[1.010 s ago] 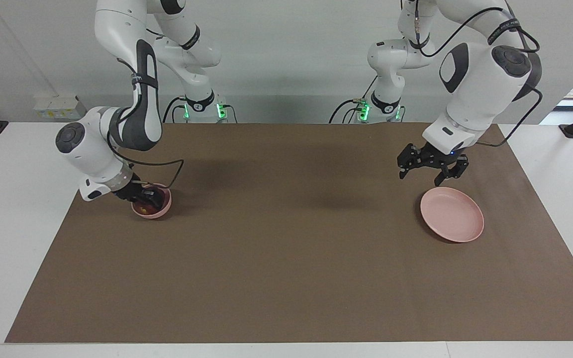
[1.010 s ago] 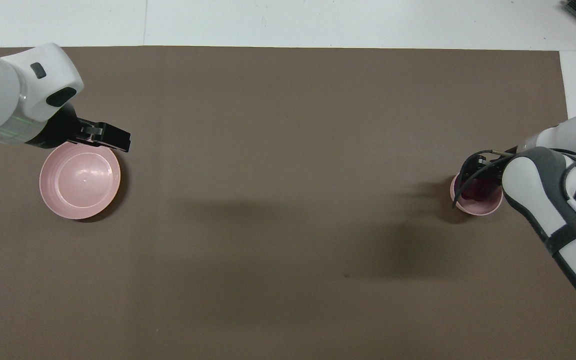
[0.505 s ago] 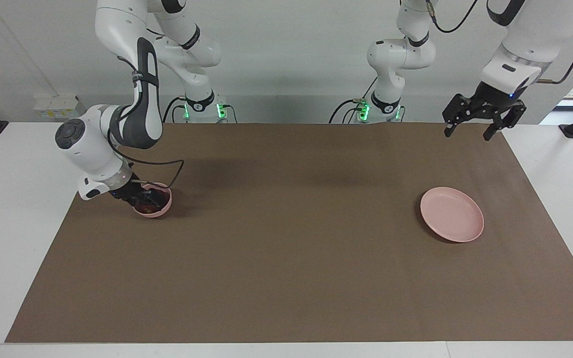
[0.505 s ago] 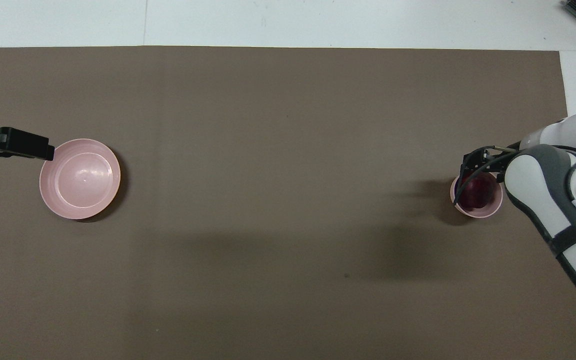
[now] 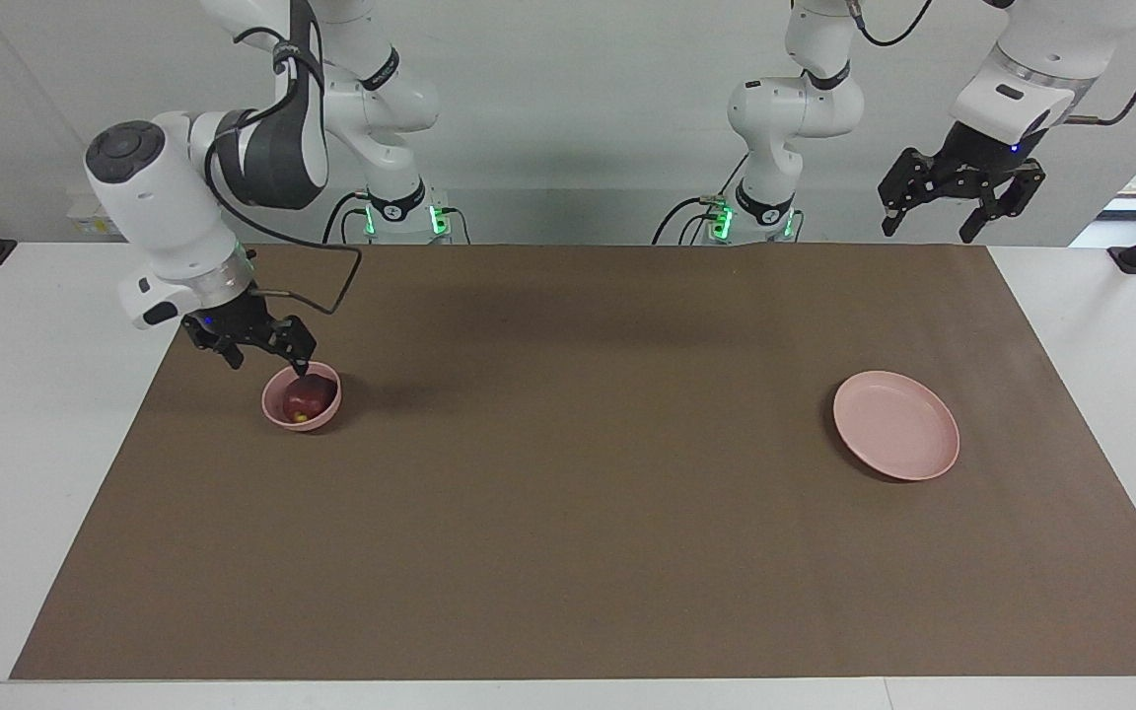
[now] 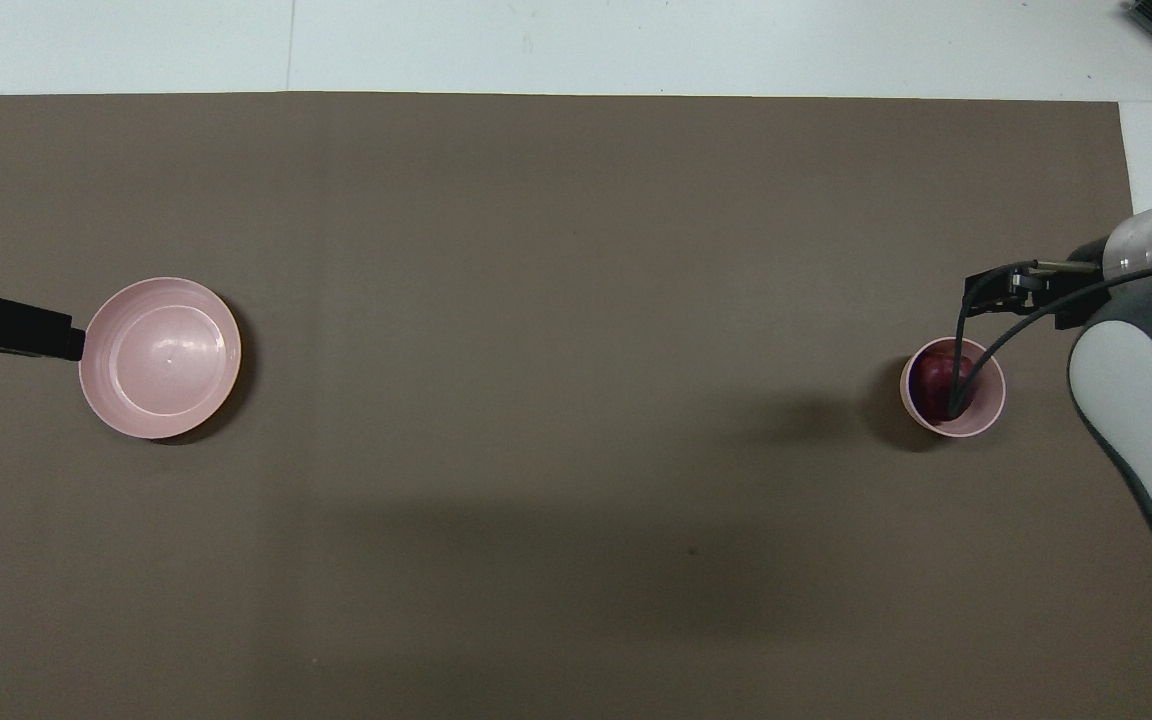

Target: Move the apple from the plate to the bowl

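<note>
Apple in bowl, both my hands open and empty.
My right hand (image 5: pixel 260 347) hangs spread just above the bowl (image 5: pixel 301 401) holding the apple (image 5: pixel 304 396); my left hand (image 5: pixel 958 192) waits high, fingers apart, plate (image 5: pixel 895 425) bare at its end of the surface.

The apple (image 5: pixel 304 398), small, round and dark maroon with a faint yellowish spot low on its skin, sits inside the bowl (image 5: pixel 277 413), filling much of the hollow. The bowl is small, deep, round and plain pale pink; it stands upright on the brown mat toward the right arm's end of the counter. The plate (image 5: pixel 895 425) is wide, shallow and round, the same pale pink with a low rim, and lies flat and bare on the mat toward the left arm's end, well apart from the bowl and slightly farther from the robots than it.
</note>
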Available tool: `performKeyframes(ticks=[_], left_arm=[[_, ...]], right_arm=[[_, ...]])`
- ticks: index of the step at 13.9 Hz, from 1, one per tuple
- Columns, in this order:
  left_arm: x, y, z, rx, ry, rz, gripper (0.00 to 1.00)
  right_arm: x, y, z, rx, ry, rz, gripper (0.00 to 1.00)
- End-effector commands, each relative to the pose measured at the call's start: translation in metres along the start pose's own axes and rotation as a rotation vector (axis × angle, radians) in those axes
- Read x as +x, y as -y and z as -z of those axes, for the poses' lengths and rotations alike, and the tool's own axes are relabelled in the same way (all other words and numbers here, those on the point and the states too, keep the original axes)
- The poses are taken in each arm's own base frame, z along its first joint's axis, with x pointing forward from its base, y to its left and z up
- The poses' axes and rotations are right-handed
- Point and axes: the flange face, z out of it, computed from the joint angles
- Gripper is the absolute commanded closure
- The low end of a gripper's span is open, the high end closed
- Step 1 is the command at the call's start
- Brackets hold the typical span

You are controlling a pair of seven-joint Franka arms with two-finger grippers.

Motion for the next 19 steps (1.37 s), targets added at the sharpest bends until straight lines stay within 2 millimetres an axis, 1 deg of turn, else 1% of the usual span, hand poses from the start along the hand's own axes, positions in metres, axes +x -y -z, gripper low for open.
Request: performKeyframes(ticks=[1,3,4,5,6,7,8,9,10,12,14,16,18,19], left_arm=[[0.001,0.004,0.001,0.029,0.027,-0.003,0.00],[0.003,0.005,0.003,0.031,0.038,-0.005,0.00],[0.003,0.005,0.007,0.031,0.032,-0.005,0.00],[0.004,0.005,0.003,0.030,0.045,-0.005,0.00],[0.004,0.005,0.003,0.030,0.047,-0.005,0.00],[0.004,0.006,0.003,0.030,0.047,-0.002,0.00],[0.006,0.010,0.001,0.030,0.051,0.004,0.00],[0.007,0.010,0.001,0.029,0.054,0.004,0.00],[0.007,0.008,0.003,0.029,0.054,0.001,0.00],[0.005,0.005,0.007,0.033,0.036,-0.005,0.00],[0.004,0.000,0.007,0.029,0.032,-0.009,0.00],[0.004,0.004,0.007,0.025,0.031,-0.002,0.00],[0.003,0.005,0.008,0.023,0.033,0.001,0.00],[0.004,0.006,0.008,0.029,0.030,-0.001,0.00]], right_arm=[[-0.015,0.015,0.045,-0.029,-0.016,-0.013,0.00],[-0.025,0.016,0.090,-0.031,-0.010,-0.024,0.00],[-0.030,0.013,0.113,-0.036,-0.003,-0.025,0.00],[-0.038,0.011,0.137,-0.038,0.006,-0.026,0.00],[-0.047,0.008,0.156,-0.038,0.012,-0.028,0.00],[-0.056,0.003,0.170,-0.036,0.011,-0.032,0.00],[-0.065,0.002,0.179,-0.032,0.001,-0.035,0.00],[-0.067,-0.003,0.172,-0.016,0.011,-0.044,0.00],[-0.067,-0.006,0.172,-0.013,0.011,-0.045,0.00],[-0.071,-0.005,0.167,-0.013,0.021,-0.042,0.00],[-0.077,0.001,0.165,-0.025,0.023,-0.032,0.00],[-0.083,0.007,0.163,-0.022,0.002,-0.027,0.00],[-0.077,0.014,0.165,-0.030,-0.010,0.000,0.00],[-0.070,0.011,0.175,-0.030,-0.027,0.006,0.00]])
